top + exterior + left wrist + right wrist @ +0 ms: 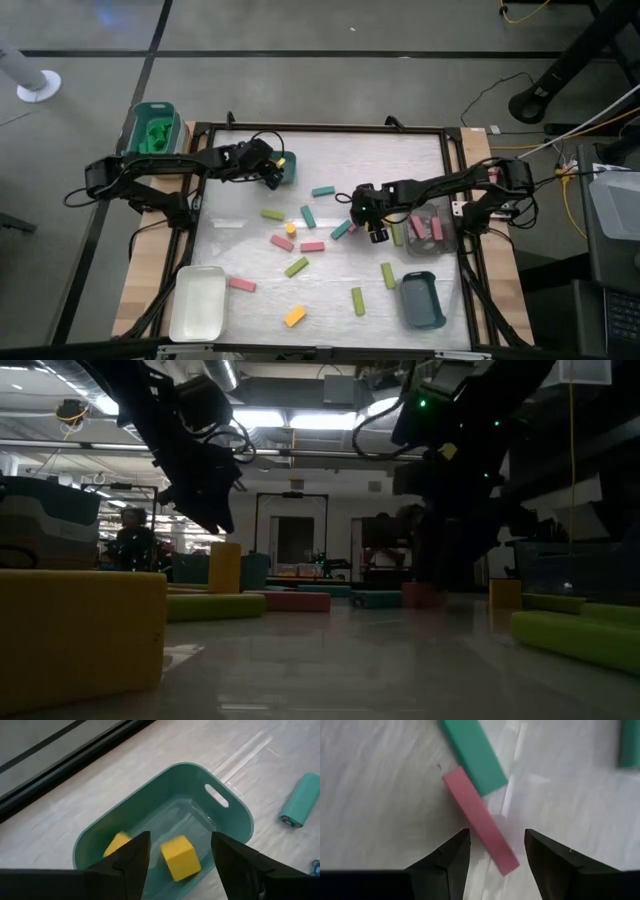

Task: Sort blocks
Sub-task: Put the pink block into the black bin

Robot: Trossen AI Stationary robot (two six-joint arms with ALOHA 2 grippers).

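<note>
- Blocks lie scattered over the white table [330,160] in the high view — pink, teal, lime and yellow bars, such as a pink bar [313,246] mid-table and a yellow one [294,316] near the front edge. The left gripper [272,172] hangs over a teal tray [288,170] at the back left; the right gripper [372,222] is lowered near the table's middle, beside a clear tray [430,232] already holding pink pieces. A white tray [198,302] and a grey-teal tray [421,300] sit at the front.
- Low view: a yellow block [75,630] looms close, a lime bar [575,638] to its right; both arms show only as dark shapes, so finger state cannot be read here.
- Left wrist view: its fingers stand apart and empty above the teal tray [235,815], where two yellow cubes [180,857] rest — that drop looks finished.
- Right wrist view: fingers apart, straddling a pink block [480,820] that touches a teal block [474,755] at its far end.
- Risk, as I judge it: the pink bar lies skewed to the fingers, so closing may twist it or catch only a corner — and lifting could drag the touching teal block along.
</note>
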